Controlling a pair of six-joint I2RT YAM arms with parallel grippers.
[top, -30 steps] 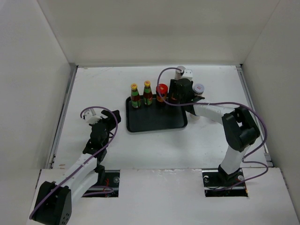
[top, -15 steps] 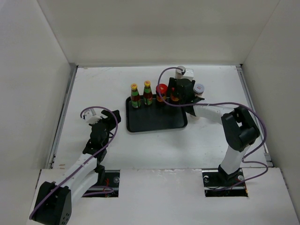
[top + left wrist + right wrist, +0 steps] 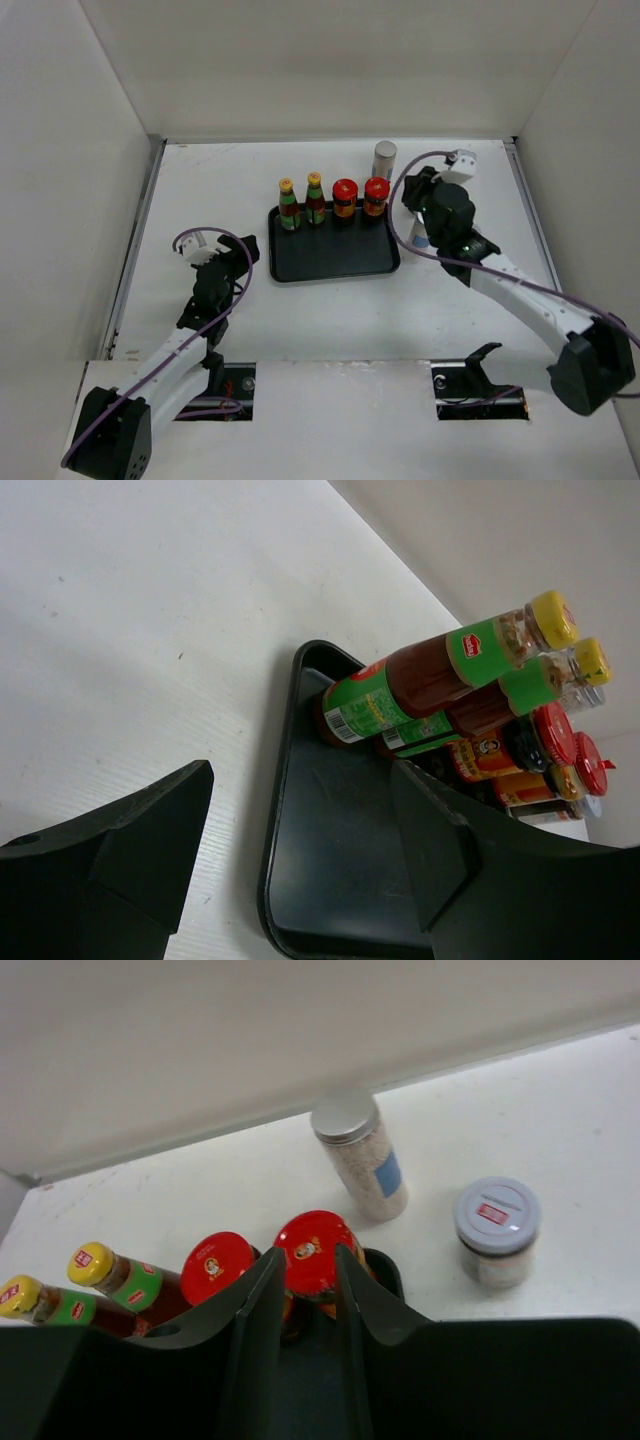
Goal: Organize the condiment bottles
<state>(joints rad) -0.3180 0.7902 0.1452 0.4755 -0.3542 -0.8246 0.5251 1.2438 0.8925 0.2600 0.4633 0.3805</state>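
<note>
A black tray [image 3: 335, 255] holds a back row of condiment bottles: two slim yellow-capped sauce bottles [image 3: 288, 205] [image 3: 315, 198] and two red-lidded jars [image 3: 345, 198] [image 3: 376, 196]. My right gripper [image 3: 413, 190] hovers just right of that row, its fingers drawn close with nothing between them. In the right wrist view the right gripper [image 3: 308, 1255] sits above the nearer red jar [image 3: 312, 1245] without touching it. My left gripper [image 3: 300, 780] is open and empty, left of the tray [image 3: 340, 860].
A tall white grey-lidded shaker [image 3: 384, 158] [image 3: 360, 1155] stands on the table behind the tray's right corner. A shorter grey-lidded jar [image 3: 497, 1230] stands right of the tray, partly under my right arm in the top view [image 3: 420, 238]. White walls close in the table.
My right gripper let go of the second red jar at the tray's back right, pulled back to the right and closed its fingers. The left arm has not moved.
</note>
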